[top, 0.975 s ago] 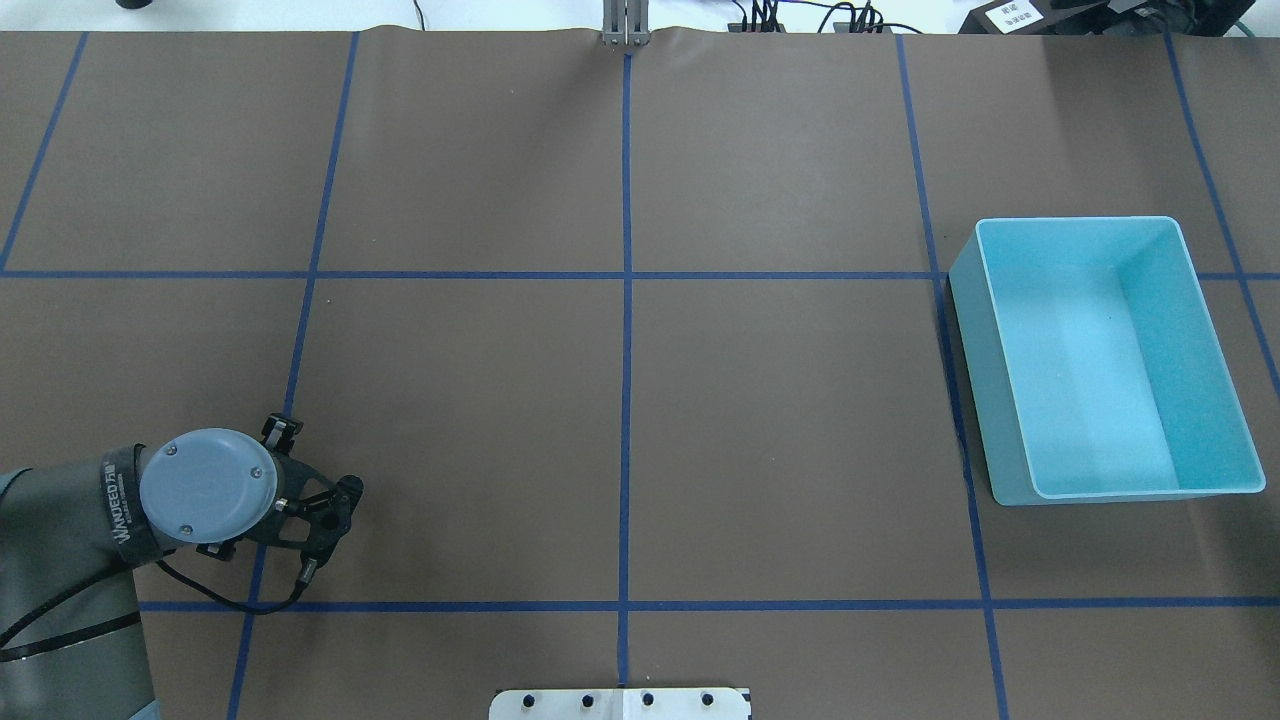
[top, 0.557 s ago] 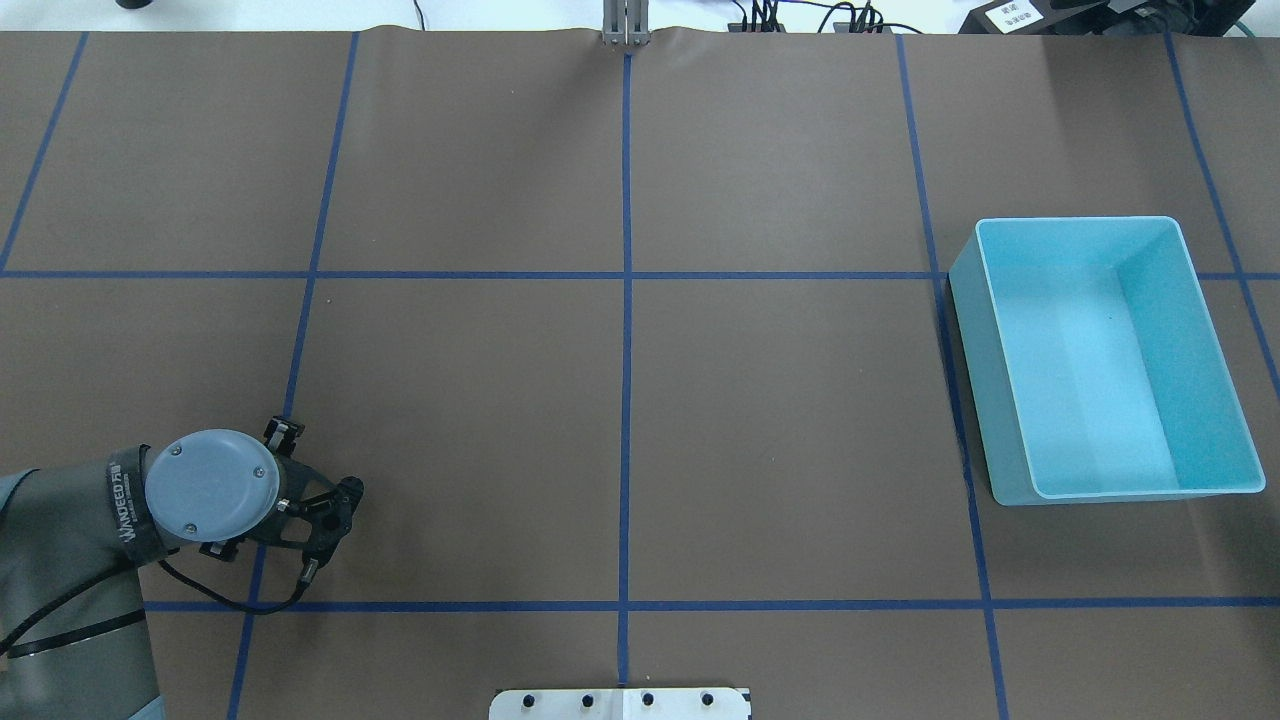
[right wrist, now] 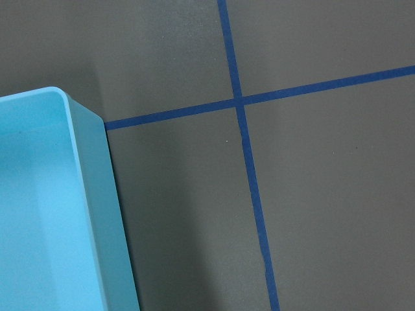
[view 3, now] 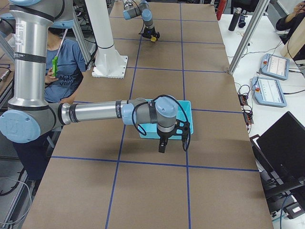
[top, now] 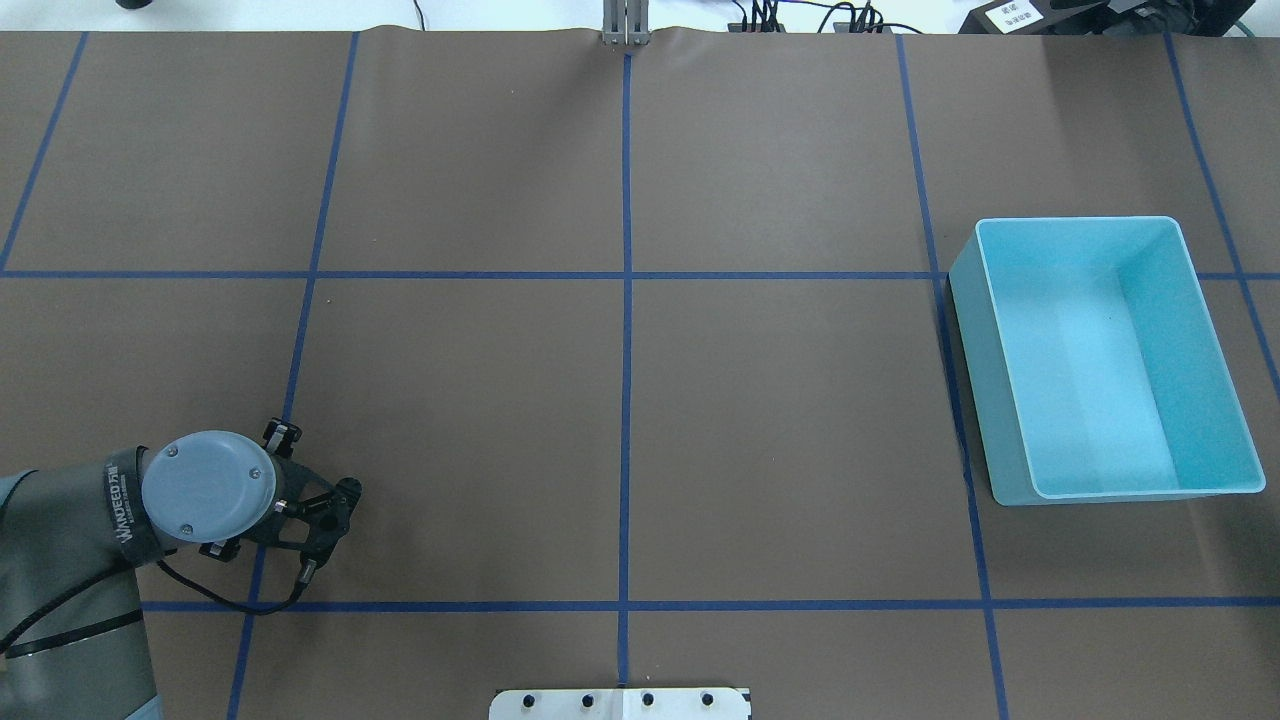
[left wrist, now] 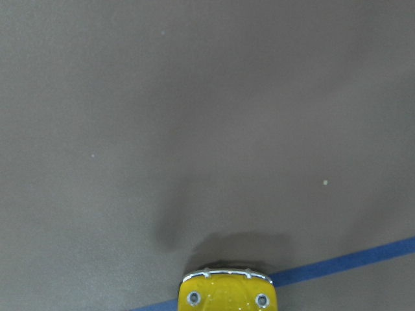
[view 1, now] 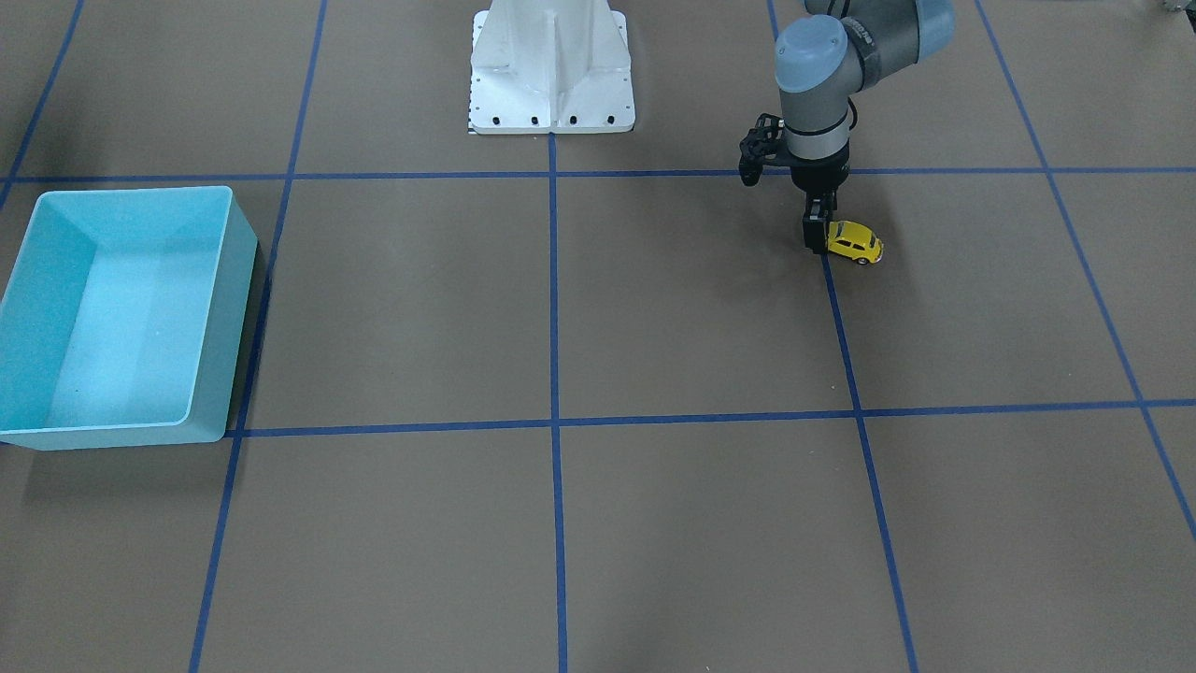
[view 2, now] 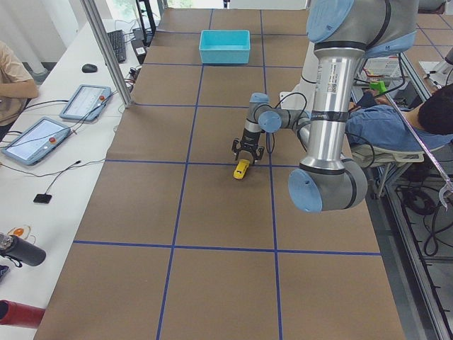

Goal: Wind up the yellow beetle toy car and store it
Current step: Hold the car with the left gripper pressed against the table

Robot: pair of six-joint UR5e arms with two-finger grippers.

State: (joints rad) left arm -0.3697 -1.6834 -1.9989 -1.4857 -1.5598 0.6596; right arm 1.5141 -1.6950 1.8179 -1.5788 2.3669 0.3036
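The yellow beetle toy car [view 1: 856, 243] stands on the brown mat on a blue tape line. My left gripper [view 1: 817, 243] points straight down at the car's end nearest the table's middle and is still mostly open. The left wrist view shows only the car's bumper end [left wrist: 227, 295] at the bottom edge, no fingers. In the overhead view the left wrist [top: 208, 488] hides the car. The light blue bin [view 1: 224, 327] is empty, far across the table. My right gripper [view 3: 161, 148] hangs just beside the bin [view 3: 187, 114]; it is open.
The robot's white base plate [view 1: 551, 93] sits at the middle of the robot's side. Blue tape lines grid the mat. The right wrist view shows the bin's corner [right wrist: 84, 194] and a tape crossing. People sit behind the robot in the side views.
The left wrist shifted a hair to the right, then back; the arm otherwise holds its place. The bin has not moved.
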